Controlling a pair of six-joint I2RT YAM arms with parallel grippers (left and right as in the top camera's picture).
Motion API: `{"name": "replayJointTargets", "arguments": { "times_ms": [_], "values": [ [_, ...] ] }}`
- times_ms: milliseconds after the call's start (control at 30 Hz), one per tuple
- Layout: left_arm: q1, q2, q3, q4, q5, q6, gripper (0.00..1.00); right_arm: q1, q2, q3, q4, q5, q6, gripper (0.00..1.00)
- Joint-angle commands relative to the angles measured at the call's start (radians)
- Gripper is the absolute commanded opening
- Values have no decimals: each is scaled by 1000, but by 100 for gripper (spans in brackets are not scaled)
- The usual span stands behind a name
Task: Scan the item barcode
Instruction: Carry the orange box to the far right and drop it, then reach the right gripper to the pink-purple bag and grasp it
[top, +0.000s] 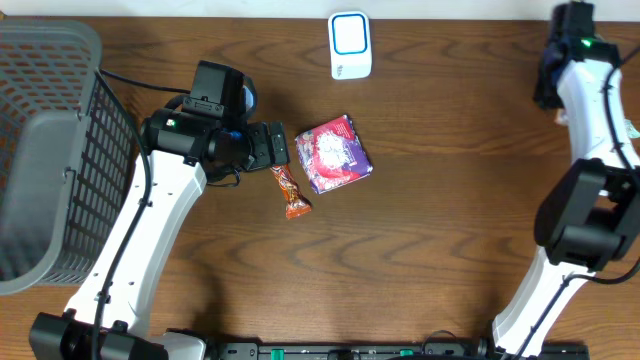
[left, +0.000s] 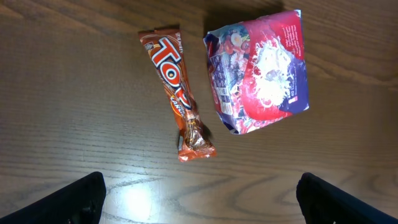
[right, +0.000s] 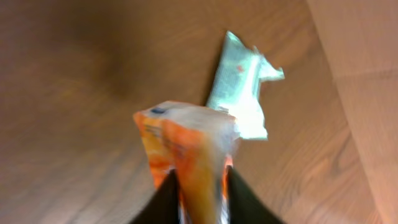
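Observation:
The white scanner with a blue screen (top: 350, 45) stands at the table's far edge. An orange candy bar (top: 291, 192) (left: 179, 93) and a red and purple snack packet (top: 333, 152) (left: 261, 71) lie side by side mid-table. My left gripper (top: 275, 145) (left: 208, 202) hovers just left of them, open, with nothing between its fingers. At the far right corner, my right gripper (right: 200, 193) has its fingers against both sides of a blurred orange packet (right: 186, 155), which stands up between them.
A grey mesh basket (top: 50, 150) fills the left edge. Below the right gripper, a pale teal and white packet (right: 242, 87) lies on the wood. The right arm (top: 590, 130) runs along the right side.

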Motion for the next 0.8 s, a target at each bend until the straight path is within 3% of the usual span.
{"name": "replayJointTargets", "arguments": {
  "times_ms": [0, 33, 67, 100, 233, 267, 300, 433, 767],
  "values": [
    [5, -11, 3, -3, -11, 10, 98, -53, 11, -46, 0, -35, -1, 72],
    [5, -11, 3, -3, -11, 10, 98, -63, 11, -55, -4, -58, -1, 81],
    [5, -11, 3, -3, -11, 10, 98, -77, 11, -66, -16, -104, -1, 98],
    [5, -11, 3, -3, -11, 10, 98, -84, 11, -72, -23, -134, -1, 99],
    [5, -11, 3, -3, -11, 10, 98, -92, 11, -76, -46, -314, -2, 99],
    [5, -11, 3, -3, -11, 10, 98, -90, 11, -76, -52, -395, -12, 99],
    [5, -11, 3, -3, -11, 10, 98, -84, 11, -76, -70, -602, -86, 99],
    [5, -11, 3, -3, -11, 10, 98, -59, 10, -76, -86, -932, -121, 97],
    [5, -11, 3, -3, -11, 10, 98, 51, -2, -73, -127, -1279, -109, 99]
  ]
}}
